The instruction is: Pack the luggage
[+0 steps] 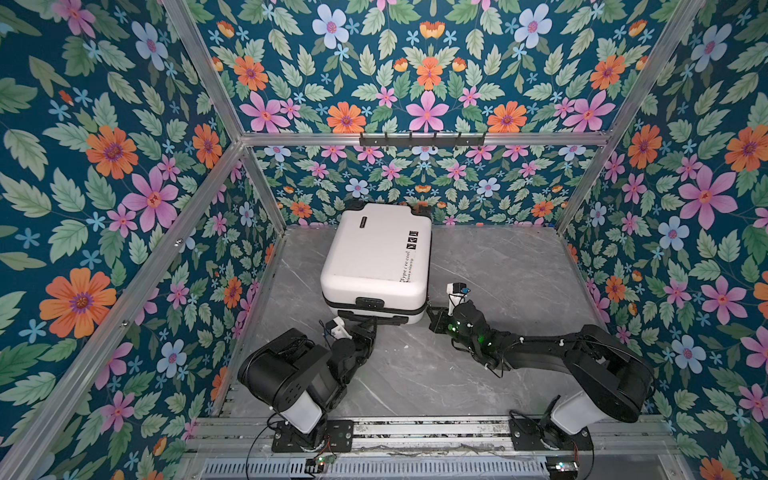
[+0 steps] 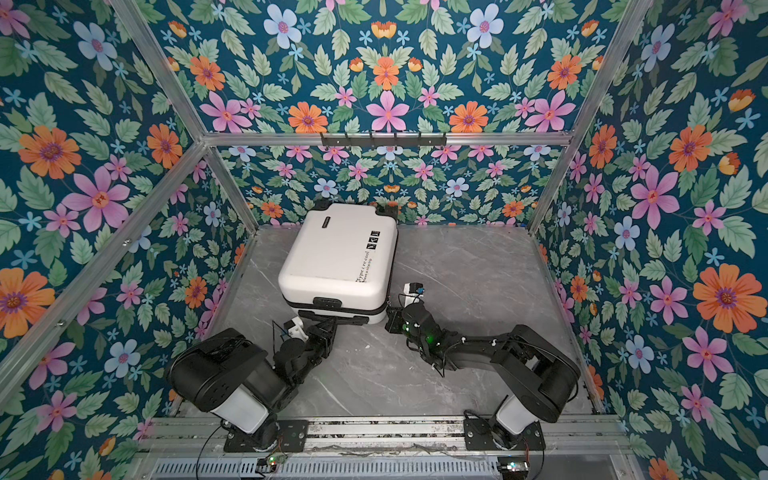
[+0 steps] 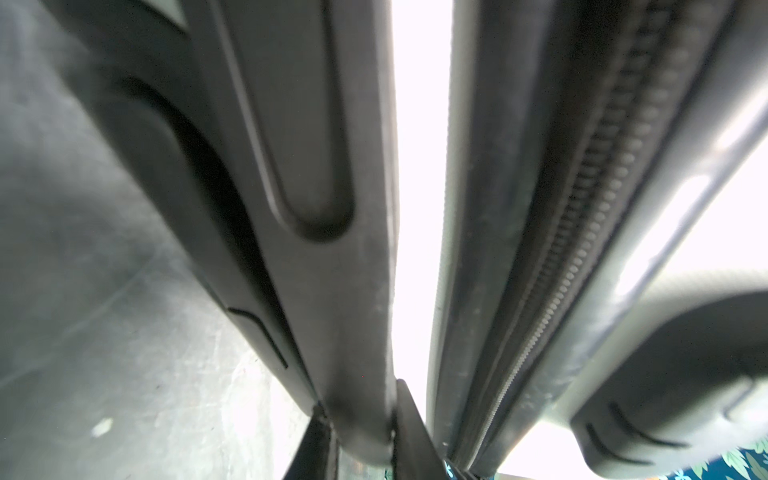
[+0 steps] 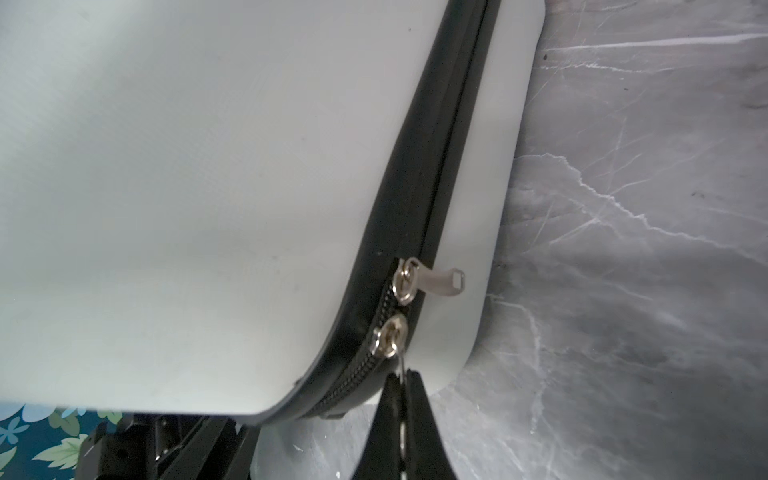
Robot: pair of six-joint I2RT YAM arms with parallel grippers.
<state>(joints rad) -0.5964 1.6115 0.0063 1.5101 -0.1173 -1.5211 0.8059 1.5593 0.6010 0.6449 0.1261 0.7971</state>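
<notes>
Luggage [image 1: 376, 262], white and closed, lies flat on the grey table [image 1: 498, 266]. Its black handle [image 1: 395, 320] is clamped by the left gripper [image 1: 368, 328]. A zipper pull [image 4: 400, 365] is pinched by the right gripper [image 4: 401, 399]. Zipping seems the step in hand, and a steady pull along the seam is called for next.

I'm working in a lab test booth. It shows — aluminium frame [image 1: 291, 138], floral wall panels [image 1: 104, 187], arms [image 1: 602, 365] bolted to a rail [image 1: 428, 430].
</notes>
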